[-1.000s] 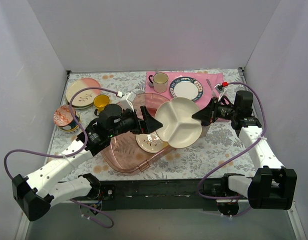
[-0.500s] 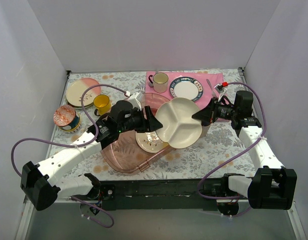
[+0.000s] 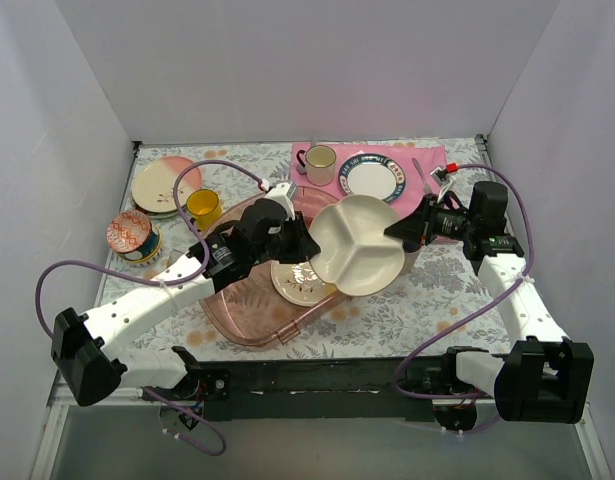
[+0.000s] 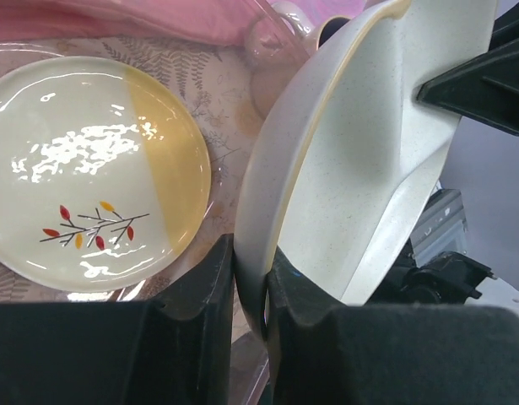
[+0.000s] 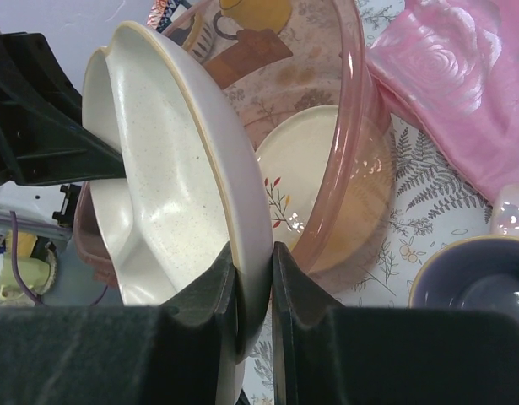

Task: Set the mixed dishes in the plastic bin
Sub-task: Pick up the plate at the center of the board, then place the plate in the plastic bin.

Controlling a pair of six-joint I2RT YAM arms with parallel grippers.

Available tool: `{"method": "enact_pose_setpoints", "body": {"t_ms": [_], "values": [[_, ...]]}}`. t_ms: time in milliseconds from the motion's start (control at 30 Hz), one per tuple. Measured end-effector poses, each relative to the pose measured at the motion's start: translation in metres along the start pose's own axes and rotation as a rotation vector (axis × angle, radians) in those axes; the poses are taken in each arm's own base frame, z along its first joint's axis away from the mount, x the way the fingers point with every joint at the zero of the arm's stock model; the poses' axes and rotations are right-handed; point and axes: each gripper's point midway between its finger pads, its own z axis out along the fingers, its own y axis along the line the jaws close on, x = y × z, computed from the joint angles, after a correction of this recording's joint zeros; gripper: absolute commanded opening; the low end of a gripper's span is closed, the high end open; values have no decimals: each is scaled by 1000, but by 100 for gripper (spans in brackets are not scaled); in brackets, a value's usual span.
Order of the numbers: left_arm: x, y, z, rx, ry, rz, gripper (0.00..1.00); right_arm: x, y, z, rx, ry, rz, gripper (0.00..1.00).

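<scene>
We have the top cam high at the near edge, looking down over the whole table; both wrist cams sit tight on the cream three-section plate, from opposite rims, facing each other; all three views share it plus the cream floral plate.

The left arm, at eight o'clock, and right arm, at four, are white-shelled with black joints, blocky black shoulders, looping purple cables and black wedge-shaped fingers.
</scene>
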Motion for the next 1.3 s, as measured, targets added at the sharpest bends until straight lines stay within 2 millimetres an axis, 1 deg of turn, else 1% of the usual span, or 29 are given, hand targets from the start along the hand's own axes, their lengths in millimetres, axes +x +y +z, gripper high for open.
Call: {"method": "enact_pose_setpoints", "body": {"t_ms": [33, 67, 100, 167, 200, 267, 300, 367, 400, 467, 500, 533, 600, 733, 933, 1100, 1300], "values": [[1, 1, 0, -12, -4, 4, 0, 0, 1, 0, -3, 1, -4, 1], [1, 2, 0, -22, -10, 6, 0, 0, 1, 0, -5, 1, -6, 4], [0, 3, -1, -28, -15, 7, 0, 0, 2, 0, -9, 2, -8, 11], [-1, 3, -3, -29, -32, 8, 0, -1, 3, 0, -18, 1, -15, 18], [-1, 3, -5, -26, -39, 7, 0, -1, 5, 0, -24, 2, -18, 26], [0, 4, -11, -15, -55, -1, 0, 0, 11, 1, -46, 11, -24, 34], [1, 5, -13, -11, -61, -2, 0, 0, 16, 1, -68, 18, -21, 42], [2, 11, -18, -15, -74, -21, 0, -1, 29, -1, -119, 28, -20, 49], [2, 15, -20, -20, -80, -27, 0, -3, 34, -2, -136, 27, -31, 56], [1, 22, -23, -31, -89, -39, 0, -8, 45, -6, -168, 24, -54, 63], [1, 26, -25, -36, -93, -48, 0, -11, 49, -7, -182, 20, -74, 69], [1, 29, -27, -40, -98, -59, 0, -14, 54, -9, -195, 16, -93, 71], [-1, 35, -29, -50, -107, -84, 0, -17, 63, -12, -221, 14, -125, 74], [-8, 47, -33, -74, -130, -112, 0, -18, 76, -17, -262, 14, -181, 76], [-14, 68, -38, -113, -158, -155, 0, -18, 79, -21, -278, 12, -208, 76], [-15, 85, -43, -141, -166, -195, 0, -21, 69, -29, -248, -16, -210, 76], [-22, 94, -49, -139, -189, -234, 0, -16, 46, -37, -190, -53, -205, 77]]}}
